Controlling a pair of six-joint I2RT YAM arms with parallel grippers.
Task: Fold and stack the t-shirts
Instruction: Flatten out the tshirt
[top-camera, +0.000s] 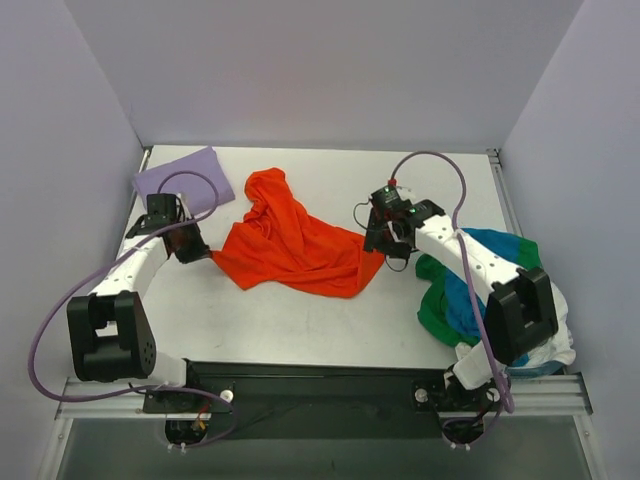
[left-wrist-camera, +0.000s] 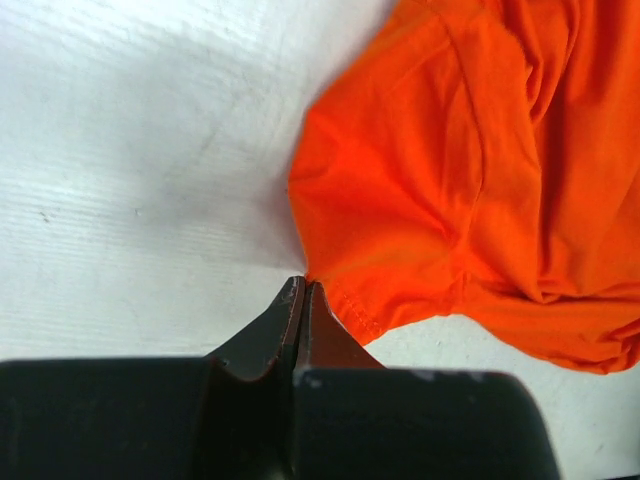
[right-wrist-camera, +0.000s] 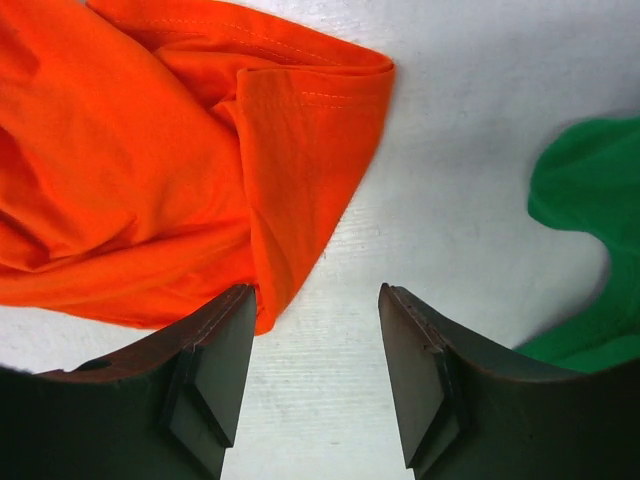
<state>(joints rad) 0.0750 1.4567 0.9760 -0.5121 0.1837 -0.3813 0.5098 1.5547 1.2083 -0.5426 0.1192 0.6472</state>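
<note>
The orange-red t-shirt (top-camera: 290, 245) lies crumpled in the middle of the white table (top-camera: 300, 330). My left gripper (top-camera: 200, 250) is at its left corner, and in the left wrist view (left-wrist-camera: 303, 285) the jaws are pressed together on the hem corner of the orange-red shirt (left-wrist-camera: 460, 170). My right gripper (top-camera: 385, 240) is open just right of the shirt's right edge. In the right wrist view (right-wrist-camera: 315, 290) its left finger is above the orange-red cloth (right-wrist-camera: 150, 170) with bare table between the jaws. The lavender t-shirt (top-camera: 185, 178) lies folded at the back left.
A heap of the green t-shirt (top-camera: 437, 305), blue t-shirt (top-camera: 465, 295) and white t-shirt (top-camera: 550, 345) lies at the right under my right arm. The green cloth also shows in the right wrist view (right-wrist-camera: 590, 190). Grey walls enclose the table on three sides.
</note>
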